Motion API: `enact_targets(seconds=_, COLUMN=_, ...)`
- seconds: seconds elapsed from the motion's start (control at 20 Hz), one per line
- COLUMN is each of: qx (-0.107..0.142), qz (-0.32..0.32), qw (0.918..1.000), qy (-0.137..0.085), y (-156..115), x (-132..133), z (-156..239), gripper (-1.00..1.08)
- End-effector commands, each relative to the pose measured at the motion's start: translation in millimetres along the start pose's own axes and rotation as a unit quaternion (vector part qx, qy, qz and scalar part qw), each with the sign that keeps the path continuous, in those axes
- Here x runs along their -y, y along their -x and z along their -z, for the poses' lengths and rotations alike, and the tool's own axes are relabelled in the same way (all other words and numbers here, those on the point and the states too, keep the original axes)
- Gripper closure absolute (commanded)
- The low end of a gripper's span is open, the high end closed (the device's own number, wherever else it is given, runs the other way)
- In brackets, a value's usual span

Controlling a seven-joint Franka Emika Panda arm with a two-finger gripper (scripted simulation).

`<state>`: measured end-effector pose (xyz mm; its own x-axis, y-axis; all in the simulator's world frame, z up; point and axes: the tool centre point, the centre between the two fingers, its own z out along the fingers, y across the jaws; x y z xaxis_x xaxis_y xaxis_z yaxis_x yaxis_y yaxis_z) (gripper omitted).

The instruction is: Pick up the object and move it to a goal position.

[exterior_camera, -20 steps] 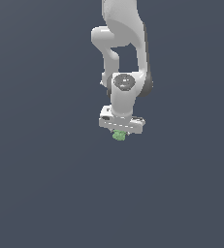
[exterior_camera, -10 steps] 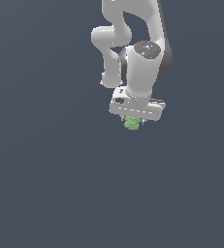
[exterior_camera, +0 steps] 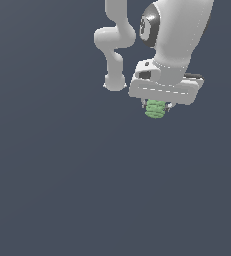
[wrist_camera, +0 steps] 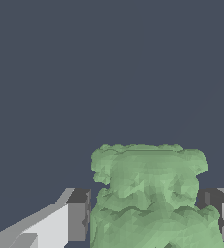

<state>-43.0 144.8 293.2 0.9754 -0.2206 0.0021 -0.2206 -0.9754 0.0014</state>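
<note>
Gripper (exterior_camera: 157, 106), clenched on the green lump (exterior_camera: 155, 109), has swung from the middle of the frame toward the upper right and looks bigger now, so the lump seems lifted and on its way to the goal.

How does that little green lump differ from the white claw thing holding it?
The object is light green, while the gripper is white with dark fingertip pads. The object is lumpy, with stacked ridged bulges; the gripper has flat, straight-edged faces. The object is narrower than the gripper's body, which spans well past it on both sides. The object hangs passive between the fingers, while the gripper clamps it. Both look matte.
</note>
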Motion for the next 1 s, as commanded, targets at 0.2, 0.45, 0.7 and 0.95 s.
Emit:
enact_targets(seconds=0.2, qx=0.001, qz=0.0, qw=1.0, qy=0.0, y=3, x=32, z=60, gripper=1.08)
enact_targets(seconds=0.45, qx=0.001, qz=0.0, qw=1.0, qy=0.0, y=3, x=49, z=92, gripper=1.08)
enact_targets(seconds=0.7, qx=0.001, qz=0.0, qw=1.0, qy=-0.001, y=2, x=60, z=111, gripper=1.08)
enact_targets(seconds=0.95, qx=0.001, qz=0.0, qw=1.0, qy=-0.001, y=2, x=65, z=121, gripper=1.08)
